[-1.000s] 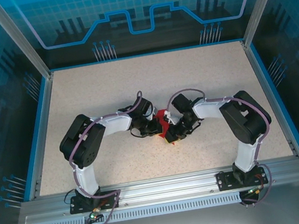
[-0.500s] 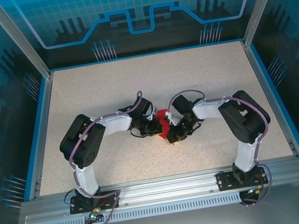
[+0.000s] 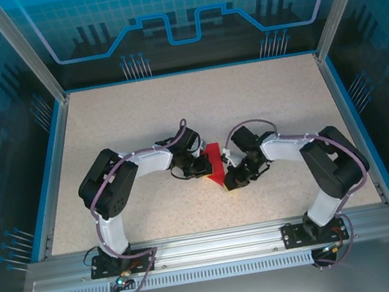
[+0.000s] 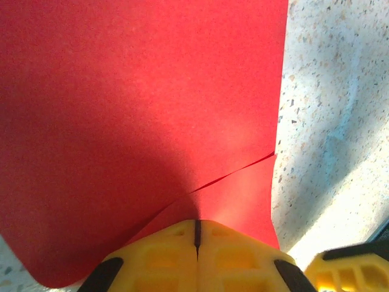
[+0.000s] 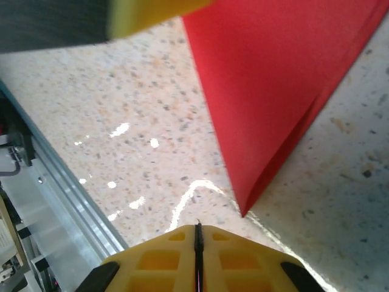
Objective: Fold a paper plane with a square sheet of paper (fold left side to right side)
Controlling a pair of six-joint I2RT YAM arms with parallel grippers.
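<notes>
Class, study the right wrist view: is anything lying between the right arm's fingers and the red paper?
Nothing visible does. A short stretch of bare speckled table separates the shut right fingers from the pointed corner of the folded red paper.

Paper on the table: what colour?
The paper is plain bright red; clearest in left wrist view.

Bright light, a soft shadow on the folded red paper (image 4: 121, 201), glare streaking the table (image 5: 182, 204).
</notes>
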